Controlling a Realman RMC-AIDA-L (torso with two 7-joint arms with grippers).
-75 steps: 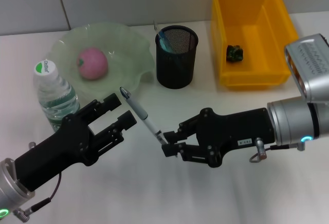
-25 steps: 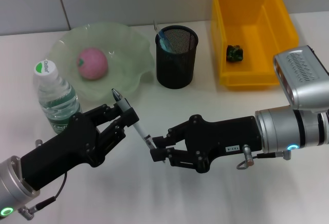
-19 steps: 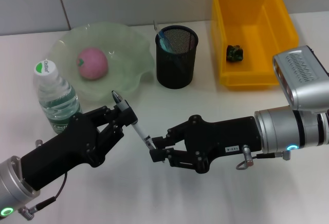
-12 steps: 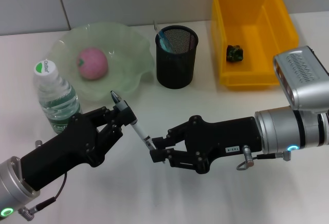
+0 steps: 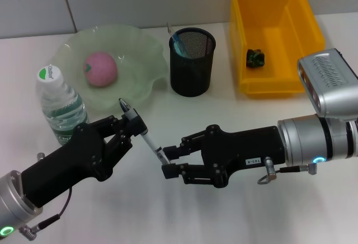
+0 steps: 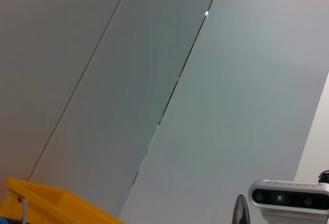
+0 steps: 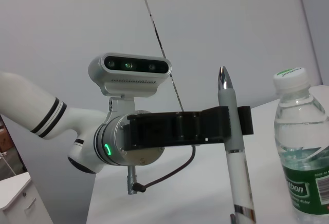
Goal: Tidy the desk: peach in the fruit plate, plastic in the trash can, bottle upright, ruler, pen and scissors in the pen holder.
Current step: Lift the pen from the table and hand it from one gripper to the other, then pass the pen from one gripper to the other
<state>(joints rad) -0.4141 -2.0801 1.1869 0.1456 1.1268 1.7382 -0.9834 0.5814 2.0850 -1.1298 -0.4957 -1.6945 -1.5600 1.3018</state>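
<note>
The white pen (image 5: 150, 142) hangs tilted above the table, its dark tip up. My left gripper (image 5: 134, 127) is shut on the pen's upper part, and the right wrist view shows its black fingers (image 7: 226, 124) clamped around the pen (image 7: 234, 152). My right gripper (image 5: 168, 163) is still around the pen's lower end, its jaws just starting to open. The peach (image 5: 100, 69) lies in the green fruit plate (image 5: 140, 42). The bottle (image 5: 60, 107) stands upright. A blue item sticks out of the black mesh pen holder (image 5: 192, 65); I cannot tell ruler from scissors. Crumpled plastic (image 5: 257, 57) lies in the yellow trash can (image 5: 305, 20).
The bottle (image 7: 303, 147) stands close behind my left arm. The pen holder is just beyond both grippers, with the plate on its left and the yellow can on its right. White tabletop lies in front of the arms.
My right gripper's fingers are just starting to open around the pen's lower end. My left gripper, open three seconds ago, has shut on the pen, which my right gripper brought slightly left.
</note>
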